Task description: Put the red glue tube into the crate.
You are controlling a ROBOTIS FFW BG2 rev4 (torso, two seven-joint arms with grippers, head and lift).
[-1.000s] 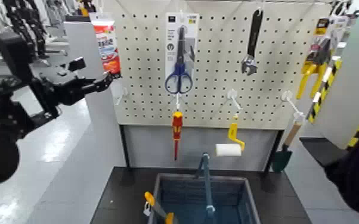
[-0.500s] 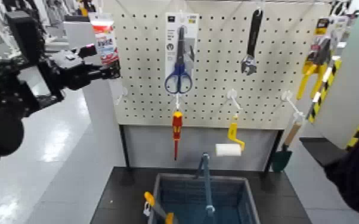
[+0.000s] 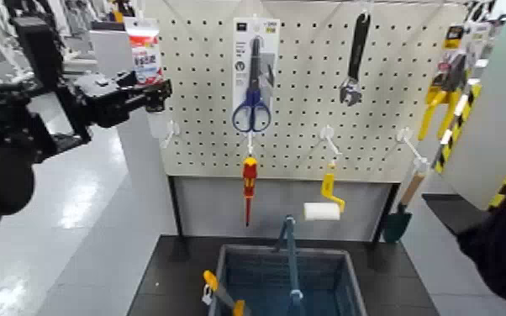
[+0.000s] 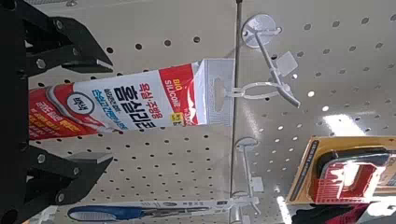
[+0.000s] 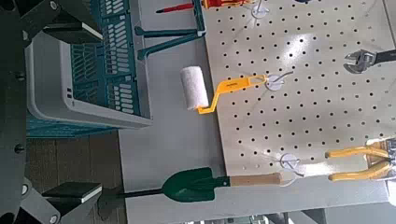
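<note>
Crate: nearest, low centre on the dark table; blue handle upright; a yellow-handled tool lies at its left inner edge.
Right gripper: parked low at the right, fingers spread; its wrist view takes in the crate, a paint roller and a green trowel.
Lower pegboard row: red screwdriver, paint roller, trowel hanging on hooks.
Left gripper: raised at the pegboard's upper left corner, dark fingers spread either side of the tube's lower end, not pinching it.
Red glue tube: hangs on its hook at the board's top left, label red and white.
Upper pegboard row: scissors pack, wrench, yellow pliers.
</note>
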